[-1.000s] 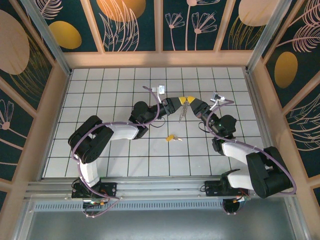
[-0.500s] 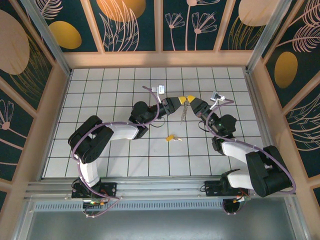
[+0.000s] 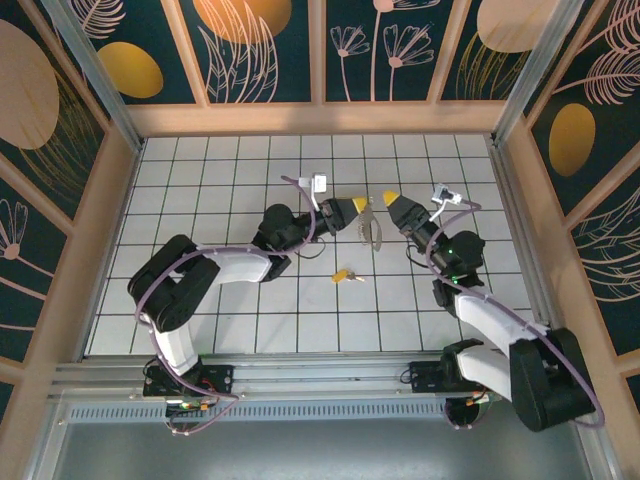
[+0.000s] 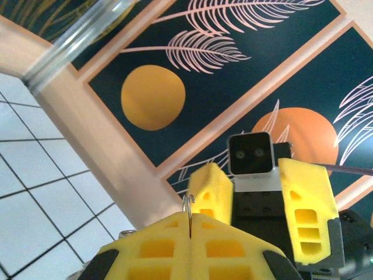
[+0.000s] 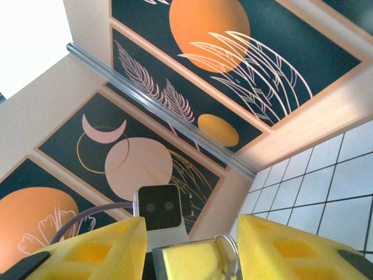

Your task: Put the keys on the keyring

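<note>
My left gripper (image 3: 358,207) is shut on the keyring (image 3: 373,230), a grey loop with a jagged edge that hangs from its yellow tips above the tiles. In the left wrist view the ring's wire (image 4: 188,209) sticks up from the seam of the closed left gripper (image 4: 190,219). My right gripper (image 3: 392,199) stands open just to the right of the ring, apart from it. In the right wrist view the right gripper (image 5: 191,233) frames the left tip and the keyring (image 5: 231,252). A key with a yellow head (image 3: 343,274) lies on the floor below them.
The white tiled floor (image 3: 220,180) is boxed in by wooden-framed walls with dark floral panels (image 3: 260,50). The right arm's wrist camera (image 4: 250,153) faces my left gripper at close range. Both arms' bases sit at the near edge.
My right gripper has opened, let go of the keyring and drawn back to the right. The left gripper has shut on the ring and has barely moved.
</note>
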